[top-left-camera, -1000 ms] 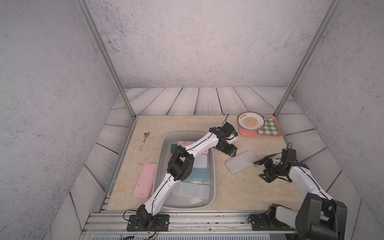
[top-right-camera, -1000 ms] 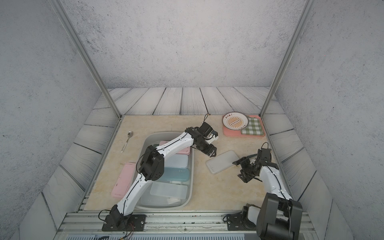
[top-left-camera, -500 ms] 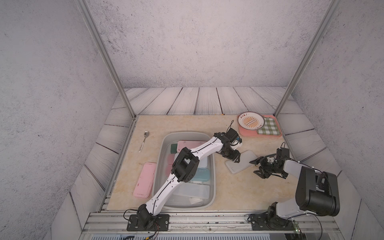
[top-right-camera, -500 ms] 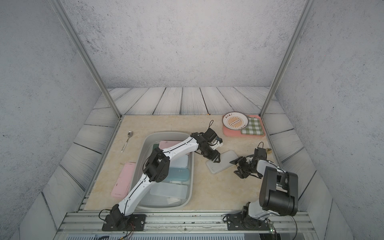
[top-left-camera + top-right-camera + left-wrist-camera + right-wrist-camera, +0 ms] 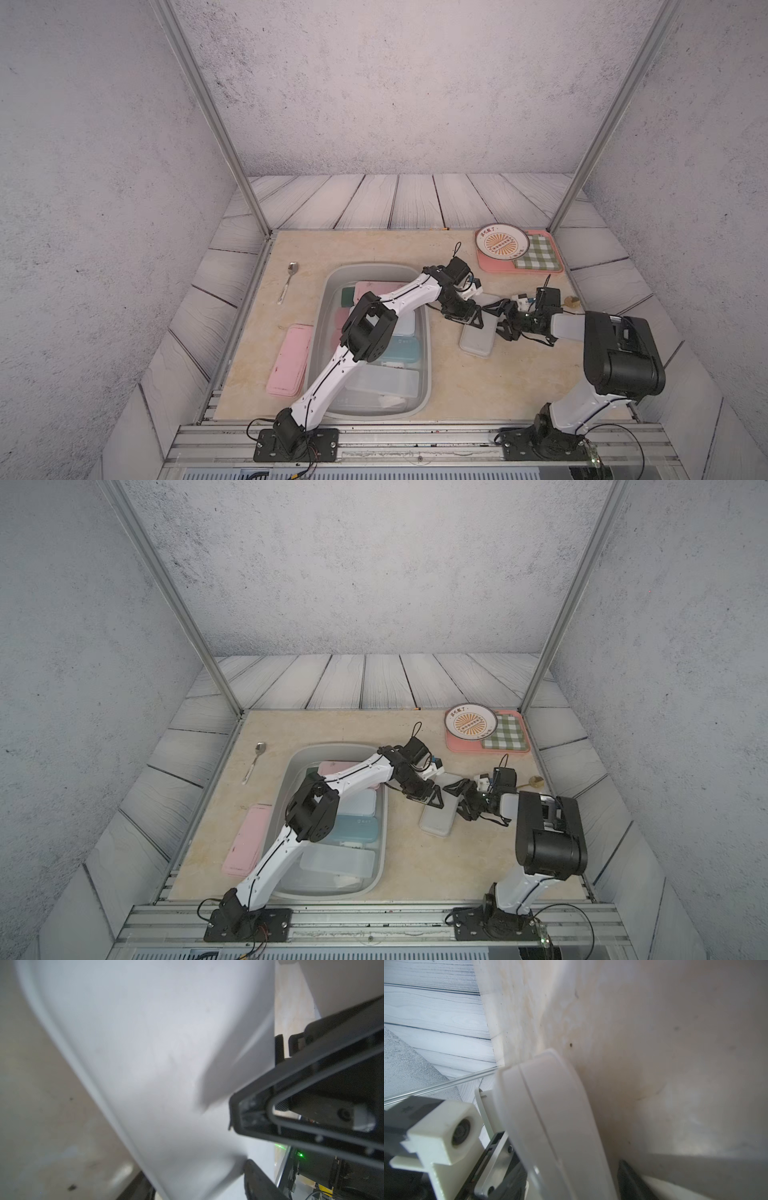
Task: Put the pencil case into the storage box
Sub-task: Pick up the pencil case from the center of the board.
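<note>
Left fingers (image 5: 476, 322) over beige tabletop (image 5: 374, 249), grey walls (image 5: 395, 91)

Both top views: bright, even, diffuse light from above; sharp focus throughout; only faint, soft-edged shadows on the beige tabletop (image 5: 374, 245); wide-angle stretch toward the corners. Left wrist view: the white pencil case (image 5: 145, 1053) is smeared by blur and crossed by a grey shadow. Right wrist view: near surfaces soft, tabletop shaded beside the case, one pale sheen patch.

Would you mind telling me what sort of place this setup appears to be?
Likely a staged robot test booth: arms bolted to an aluminium rail, metal frame posts, plank-printed backdrop panels.
</note>
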